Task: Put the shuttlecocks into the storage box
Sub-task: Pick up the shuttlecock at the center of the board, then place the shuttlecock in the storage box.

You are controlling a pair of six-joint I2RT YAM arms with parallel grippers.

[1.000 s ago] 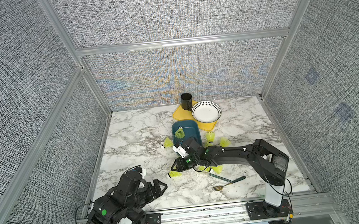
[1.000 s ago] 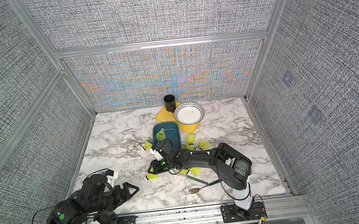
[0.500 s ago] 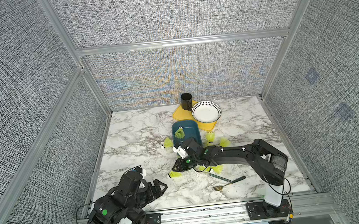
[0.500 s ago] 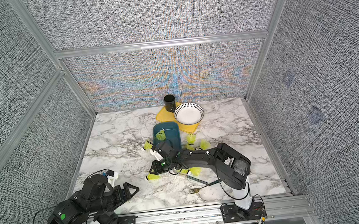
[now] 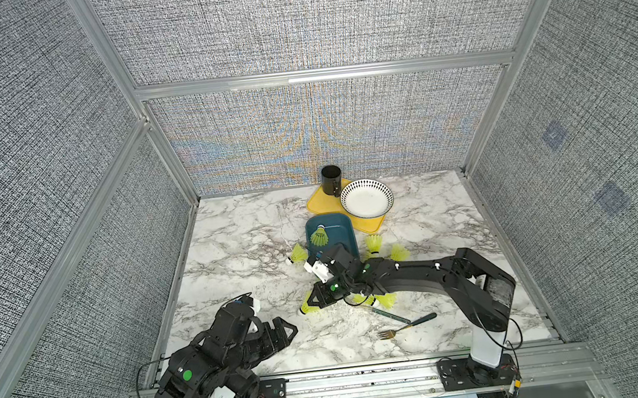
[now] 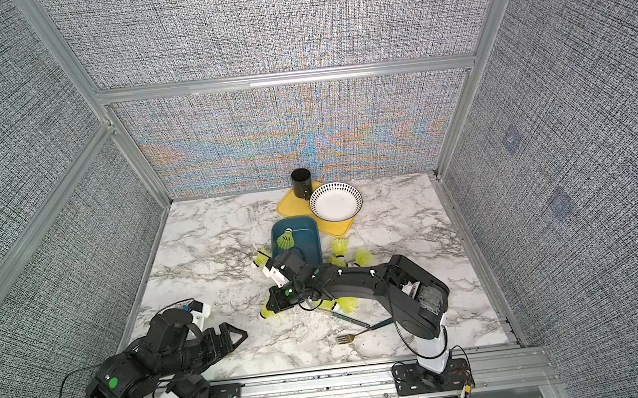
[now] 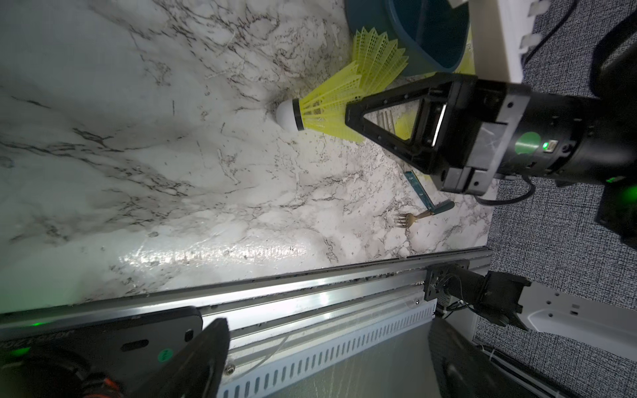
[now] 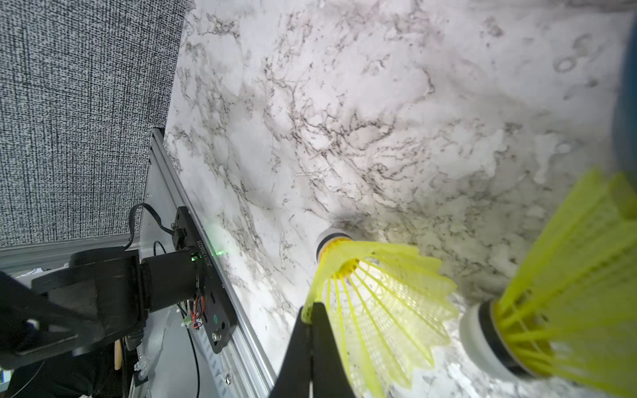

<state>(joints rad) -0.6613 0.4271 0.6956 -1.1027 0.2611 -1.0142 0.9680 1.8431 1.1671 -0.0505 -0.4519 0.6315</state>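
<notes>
Right claw point(image 8: 312, 310) is squeezing its two black fingers tight together on the rim of a shuttlecock point(image 8: 375, 299), so it's pinching the mesh edge of the skirt rather than the white tip. That shuttlecock is lying on the tabletop point(image 5: 232, 237) with its tip resting on the marble, at the near end of the scatter and apart from the storage box point(image 5: 340, 242). Left claw point(image 5: 289, 332) is sitting spread wide and empty down by the front left, not touching anything.

I'm guessing the grab itself is just finishing up. One shuttlecock point(image 5: 319, 237) is already lying inside the box, and the other shuttlecocks point(image 5: 373, 242) are sitting outside it, a few beside its walls and a few under the right arm. So the task is looking like early days to me.

The next move is probably calling for a clean lift, a carry back toward the box, and a release over its open middle. That skirt is looking flimsy and the grip is only catching its edge, so I'm thinking it could swing or slip out on the way. Another shuttlecock point(image 8: 551, 310) is lying just beside the pinched one, so it might get nudged.

Compared with a second ago, the fingers were partly apart and now they're pressing shut. The right arm is barely shifting, the shuttlecock is sitting in the same spot and isn't lifted yet, and the left arm isn't budging.
</notes>
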